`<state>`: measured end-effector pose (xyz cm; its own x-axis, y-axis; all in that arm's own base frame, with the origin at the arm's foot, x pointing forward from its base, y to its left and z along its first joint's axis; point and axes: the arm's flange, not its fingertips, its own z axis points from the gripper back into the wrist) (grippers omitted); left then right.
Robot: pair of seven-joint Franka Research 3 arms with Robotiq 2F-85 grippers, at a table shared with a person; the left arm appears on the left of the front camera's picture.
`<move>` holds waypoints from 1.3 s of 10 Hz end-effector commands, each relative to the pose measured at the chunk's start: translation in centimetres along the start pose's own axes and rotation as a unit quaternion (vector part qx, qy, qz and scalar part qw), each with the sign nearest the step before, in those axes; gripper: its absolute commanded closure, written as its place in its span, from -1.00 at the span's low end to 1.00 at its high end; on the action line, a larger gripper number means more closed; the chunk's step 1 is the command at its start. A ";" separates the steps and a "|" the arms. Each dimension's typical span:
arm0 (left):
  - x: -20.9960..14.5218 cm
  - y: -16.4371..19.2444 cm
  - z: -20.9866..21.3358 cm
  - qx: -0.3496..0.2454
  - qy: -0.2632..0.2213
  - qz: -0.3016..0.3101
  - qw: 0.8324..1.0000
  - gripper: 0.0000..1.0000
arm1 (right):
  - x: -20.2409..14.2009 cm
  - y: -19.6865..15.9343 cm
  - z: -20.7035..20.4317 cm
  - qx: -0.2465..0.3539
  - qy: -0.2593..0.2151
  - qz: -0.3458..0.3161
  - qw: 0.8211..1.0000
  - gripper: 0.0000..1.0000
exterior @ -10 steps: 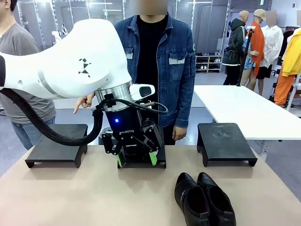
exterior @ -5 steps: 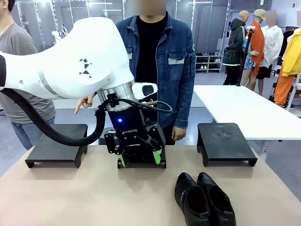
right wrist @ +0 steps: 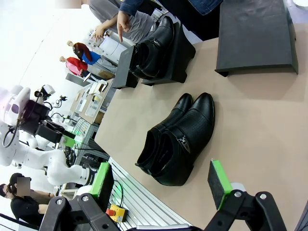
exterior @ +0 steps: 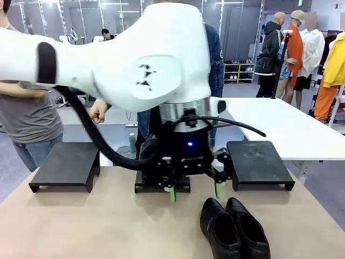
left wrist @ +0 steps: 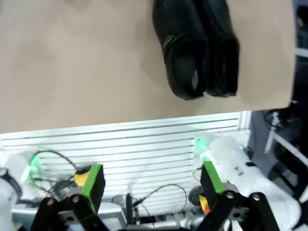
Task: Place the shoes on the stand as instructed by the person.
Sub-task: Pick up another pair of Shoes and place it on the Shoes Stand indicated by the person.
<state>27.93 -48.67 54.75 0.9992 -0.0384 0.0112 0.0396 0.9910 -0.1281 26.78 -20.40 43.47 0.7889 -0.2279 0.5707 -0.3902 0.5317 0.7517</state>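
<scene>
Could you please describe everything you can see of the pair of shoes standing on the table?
The pair of shoes is glossy black leather, its uppers finely perforated, with a buckled strap across one shoe. Both stand upright, side by side and touching, on the tan table near the robot's edge, toes toward the black stands. Nothing else touches them.

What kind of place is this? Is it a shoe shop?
Probably a robot lab, not a shop. A big white robot arm reaches over a plain table, where black shoes sit near low black stands.
</scene>
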 end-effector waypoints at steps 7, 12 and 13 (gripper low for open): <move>3.4 -13.2 -6.2 0.066 0.020 0.089 0.994 -1.00 | 0.1 -0.1 0.1 0.006 -0.006 0.010 1.000 -1.00; 3.6 -13.8 -11.4 0.066 -0.041 0.078 0.994 -1.00 | 0.1 -0.1 0.1 0.006 -0.006 0.010 1.000 -1.00; 3.8 -13.4 -12.3 0.058 -0.049 0.076 0.994 -1.00 | 0.1 -0.1 0.1 0.006 -0.006 0.010 1.000 -1.00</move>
<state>31.33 -63.97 44.90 0.9932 0.1060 0.0484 -0.1063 0.9943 0.0022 26.78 -20.41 43.47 0.7888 -0.2281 0.5707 -0.3901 0.5317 0.7517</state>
